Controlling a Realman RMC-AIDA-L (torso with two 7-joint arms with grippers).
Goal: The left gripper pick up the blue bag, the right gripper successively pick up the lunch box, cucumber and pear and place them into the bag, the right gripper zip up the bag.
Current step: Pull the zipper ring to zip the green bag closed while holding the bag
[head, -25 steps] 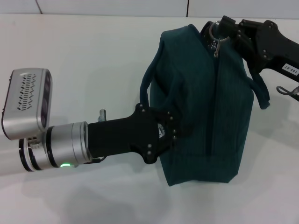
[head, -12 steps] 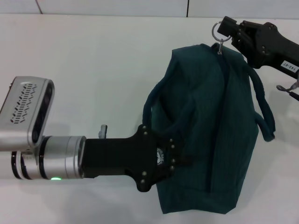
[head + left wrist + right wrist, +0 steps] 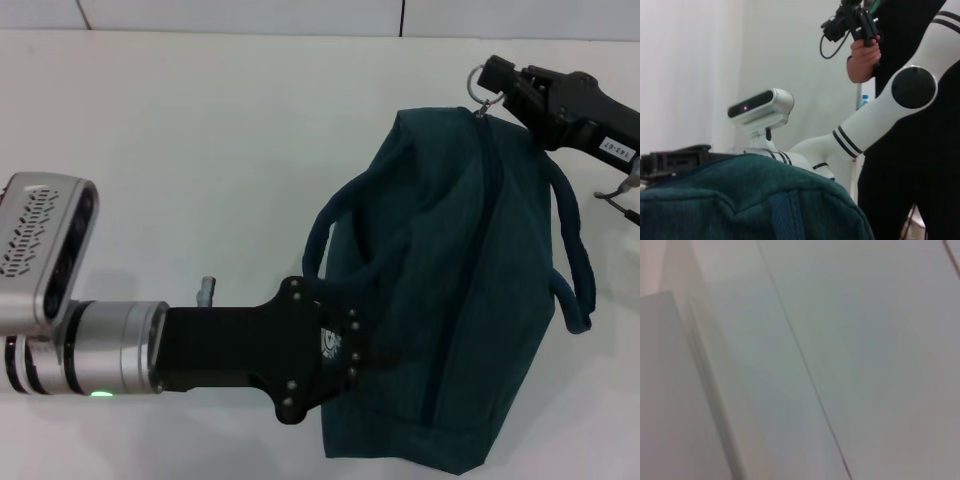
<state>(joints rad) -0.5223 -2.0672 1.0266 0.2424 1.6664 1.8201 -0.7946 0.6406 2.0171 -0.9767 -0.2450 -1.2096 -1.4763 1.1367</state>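
The blue bag (image 3: 470, 290) is dark teal and hangs tilted over the white table, its zipper line closed along the top. My left gripper (image 3: 362, 345) is shut on the bag's fabric (image 3: 330, 225) at the bag's left side. My right gripper (image 3: 497, 77) is at the bag's far end, shut on the ring zipper pull (image 3: 481, 86). The bag's fabric fills the lower part of the left wrist view (image 3: 750, 200). The lunch box, cucumber and pear are out of view. The right wrist view shows only a pale surface.
The white table (image 3: 200, 150) lies under and around the bag. A thin cable (image 3: 620, 195) hangs by the right arm. The left wrist view shows a white robot arm (image 3: 875, 115) and a person in black (image 3: 910, 165) close behind it.
The left gripper and bag have moved toward the near edge. The right gripper has shifted right with the ring pull, staying at the bag's far end.
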